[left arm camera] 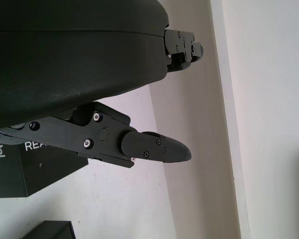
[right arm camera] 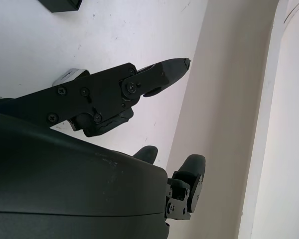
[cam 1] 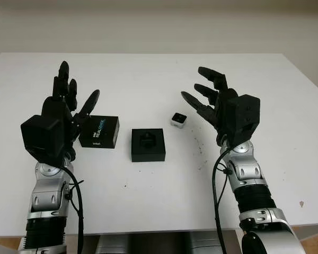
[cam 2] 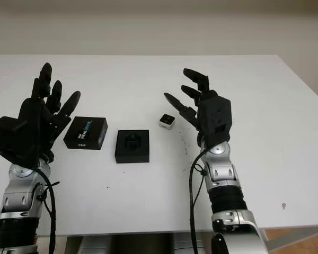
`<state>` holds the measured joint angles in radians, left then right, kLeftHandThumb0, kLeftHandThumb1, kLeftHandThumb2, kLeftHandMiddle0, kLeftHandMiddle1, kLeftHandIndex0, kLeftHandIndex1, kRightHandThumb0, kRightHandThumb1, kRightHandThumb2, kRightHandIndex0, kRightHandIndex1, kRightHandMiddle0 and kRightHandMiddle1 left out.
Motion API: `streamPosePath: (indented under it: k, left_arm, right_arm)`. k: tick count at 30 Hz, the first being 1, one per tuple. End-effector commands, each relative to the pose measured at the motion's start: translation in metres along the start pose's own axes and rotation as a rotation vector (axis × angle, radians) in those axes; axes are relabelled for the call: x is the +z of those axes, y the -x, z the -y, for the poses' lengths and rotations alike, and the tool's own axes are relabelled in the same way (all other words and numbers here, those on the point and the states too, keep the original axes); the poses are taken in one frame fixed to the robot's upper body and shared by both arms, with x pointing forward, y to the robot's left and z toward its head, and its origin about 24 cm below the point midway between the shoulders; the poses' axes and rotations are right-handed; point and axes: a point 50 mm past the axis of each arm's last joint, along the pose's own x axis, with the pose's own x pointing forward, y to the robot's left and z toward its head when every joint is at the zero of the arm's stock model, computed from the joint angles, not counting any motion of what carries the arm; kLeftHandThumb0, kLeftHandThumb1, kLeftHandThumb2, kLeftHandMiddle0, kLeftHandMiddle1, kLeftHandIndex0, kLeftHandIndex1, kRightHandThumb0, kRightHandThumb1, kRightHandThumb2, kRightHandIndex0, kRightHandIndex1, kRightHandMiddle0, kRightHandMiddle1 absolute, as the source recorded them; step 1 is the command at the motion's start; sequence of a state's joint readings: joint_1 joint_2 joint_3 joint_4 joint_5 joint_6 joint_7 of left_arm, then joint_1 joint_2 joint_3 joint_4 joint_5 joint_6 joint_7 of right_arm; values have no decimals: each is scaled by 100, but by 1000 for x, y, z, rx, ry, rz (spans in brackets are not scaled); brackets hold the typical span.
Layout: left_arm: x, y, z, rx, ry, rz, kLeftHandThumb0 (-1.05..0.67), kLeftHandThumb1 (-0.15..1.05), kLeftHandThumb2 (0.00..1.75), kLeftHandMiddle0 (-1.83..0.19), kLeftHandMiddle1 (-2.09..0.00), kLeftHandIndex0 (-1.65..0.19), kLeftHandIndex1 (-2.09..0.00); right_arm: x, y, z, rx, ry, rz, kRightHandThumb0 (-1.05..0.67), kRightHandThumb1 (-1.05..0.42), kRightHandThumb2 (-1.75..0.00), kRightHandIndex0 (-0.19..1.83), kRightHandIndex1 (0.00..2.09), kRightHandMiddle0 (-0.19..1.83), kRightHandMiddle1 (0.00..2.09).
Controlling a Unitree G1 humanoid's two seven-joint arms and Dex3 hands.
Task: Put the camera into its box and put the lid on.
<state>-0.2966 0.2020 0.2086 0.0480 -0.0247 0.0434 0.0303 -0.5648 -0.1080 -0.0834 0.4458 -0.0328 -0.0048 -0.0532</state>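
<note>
Left eye view: your right hand [cam 1: 212,103] hangs open, holding nothing, well above and to the right of the small camera [cam 1: 178,119]. Your left hand [cam 1: 63,114] is open too, near the lid [cam 1: 99,132]. The open box [cam 1: 148,144] sits between them. Come down slowly and pinch the camera's sides gently.
</note>
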Motion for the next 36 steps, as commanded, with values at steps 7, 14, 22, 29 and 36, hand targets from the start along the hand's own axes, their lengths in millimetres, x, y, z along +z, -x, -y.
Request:
streamPosePath:
  k: [7, 14, 22, 29, 36]
  left_arm:
    - [4, 0, 0, -5, -11, 18, -38, 105, 18, -3, -5, 4, -12]
    - [4, -1, -3, 11, -87, 25, -41, 105, 22, -5, -6, 2, -11]
    - [11, -2, -5, -17, -243, 38, -64, 105, 33, 7, -2, 12, -5]
    - [13, -4, -2, -16, -247, 38, -60, 105, 34, 9, -3, 14, -4]
    - [14, -4, -2, -15, -237, 40, -59, 105, 33, 8, -5, 12, -5]
  right_arm:
    - [8, -2, -2, 12, -6, 17, -45, -93, -5, 4, 76, -6, 84]
    - [17, -7, -2, 37, 155, 98, -47, -91, -5, 6, 75, -6, 86]
    - [45, -21, -2, 149, 641, 121, -72, -93, -5, 5, 26, 9, 36]
    - [44, -29, -12, 175, 852, 72, -74, -90, -5, 14, 15, 22, 16]
    - [28, -35, -16, 157, 950, 45, -71, -87, -5, 19, 15, 29, 15]
